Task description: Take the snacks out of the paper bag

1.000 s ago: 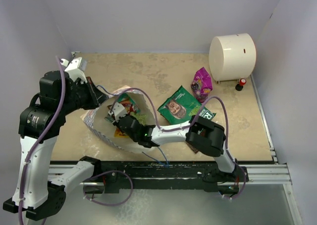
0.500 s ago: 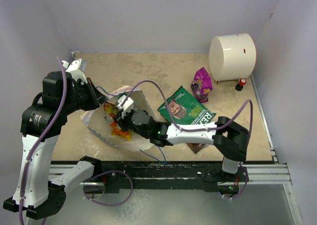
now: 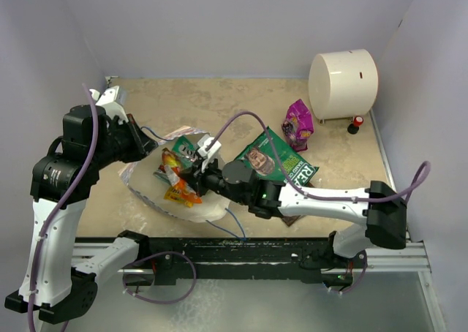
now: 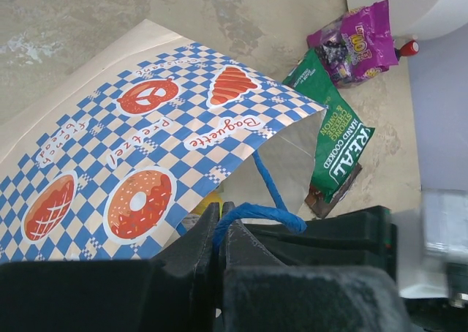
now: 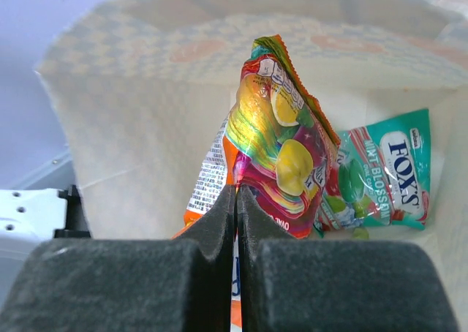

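Observation:
The white paper bag point(image 3: 201, 209) stands upright, its mouth facing up. My left gripper point(image 4: 219, 216) is shut on the bag's blue cord handle point(image 4: 272, 211), above the blue-checkered side point(image 4: 146, 149). Inside the mouth, my right gripper point(image 5: 235, 194) is shut on the edge of a rainbow candy packet point(image 5: 281, 138). Beside that packet lies a green mint packet point(image 5: 391, 167). In the top view the right gripper point(image 3: 196, 177) holds the candy packet point(image 3: 172, 177) at the bag's opening. Out on the table lie a green packet point(image 3: 272, 159), a magenta pouch point(image 3: 297, 123) and a dark brown packet point(image 4: 320, 200).
A large cream cylinder point(image 3: 342, 83) stands at the back right with a small red-and-black object point(image 3: 356, 123) at its foot. Walls close in the left, back and right. The right arm stretches high across the table's front, over the brown packet.
My right gripper has drawn up toward the bag's mouth, with the candy packet in it; the right elbow has swung out right. The left gripper has stayed on the handle.

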